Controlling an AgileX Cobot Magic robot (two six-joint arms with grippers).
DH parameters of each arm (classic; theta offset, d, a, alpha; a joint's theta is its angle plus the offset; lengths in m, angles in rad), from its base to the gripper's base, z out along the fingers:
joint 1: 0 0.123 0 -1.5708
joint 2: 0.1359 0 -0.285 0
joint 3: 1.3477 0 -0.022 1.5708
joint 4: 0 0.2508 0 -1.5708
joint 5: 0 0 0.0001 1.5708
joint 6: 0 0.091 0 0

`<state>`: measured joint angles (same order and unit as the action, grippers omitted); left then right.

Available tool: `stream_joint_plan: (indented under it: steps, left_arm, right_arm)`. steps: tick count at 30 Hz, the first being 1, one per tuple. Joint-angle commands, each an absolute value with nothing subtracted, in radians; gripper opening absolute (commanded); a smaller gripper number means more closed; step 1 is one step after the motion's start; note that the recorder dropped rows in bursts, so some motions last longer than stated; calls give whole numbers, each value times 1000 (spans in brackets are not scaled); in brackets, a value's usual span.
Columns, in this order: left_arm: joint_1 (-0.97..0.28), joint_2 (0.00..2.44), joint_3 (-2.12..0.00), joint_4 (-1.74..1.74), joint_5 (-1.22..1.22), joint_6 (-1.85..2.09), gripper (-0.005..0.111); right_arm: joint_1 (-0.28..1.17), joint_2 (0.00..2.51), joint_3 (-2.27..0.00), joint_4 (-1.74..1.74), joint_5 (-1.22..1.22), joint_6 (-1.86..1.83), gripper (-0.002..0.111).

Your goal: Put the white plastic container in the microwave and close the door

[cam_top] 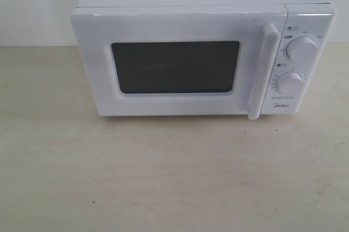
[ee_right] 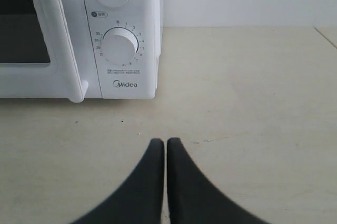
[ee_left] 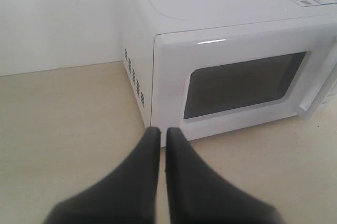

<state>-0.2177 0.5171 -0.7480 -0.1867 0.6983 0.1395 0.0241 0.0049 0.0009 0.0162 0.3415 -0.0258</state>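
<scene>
The white microwave [cam_top: 202, 3] stands at the back of the beige table, also seen as the microwave [ee_left: 221, 3] and the microwave [ee_right: 126, 92]. Its door [cam_top: 174, 28] is closed, with a dark window and a tall white handle [cam_top: 263, 71]. The white plastic container is out of view. My left gripper [ee_left: 162, 131] is shut and empty, high over the table off the microwave's front left corner. Off the dial side, my right gripper [ee_right: 166, 142] is shut with nothing in it. Neither gripper shows in the exterior view.
Two round dials [cam_top: 301, 48] sit on the microwave's right panel above the Midea logo. A white wall rises behind it. The beige table [cam_top: 163, 177] stretches out in front of the microwave.
</scene>
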Motion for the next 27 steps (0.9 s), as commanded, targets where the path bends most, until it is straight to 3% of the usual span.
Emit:
stream_joint_plan:
  steps: [1,7,13,27]
  left_arm:
    - [-216,507,-742,-172,697,150,4]
    - [-58,407,-630,-341,534,150,4]
    - [124,176,-341,-475,358,150,4]
    - [140,21,-76,-482,232,265,4]
  right_arm:
    - [19,0,0,18,340,-31,0]
    - [19,0,0,18,340,-31,0]
    - [19,0,0,18,340,-31,0]
    - [19,0,0,18,340,-28,0]
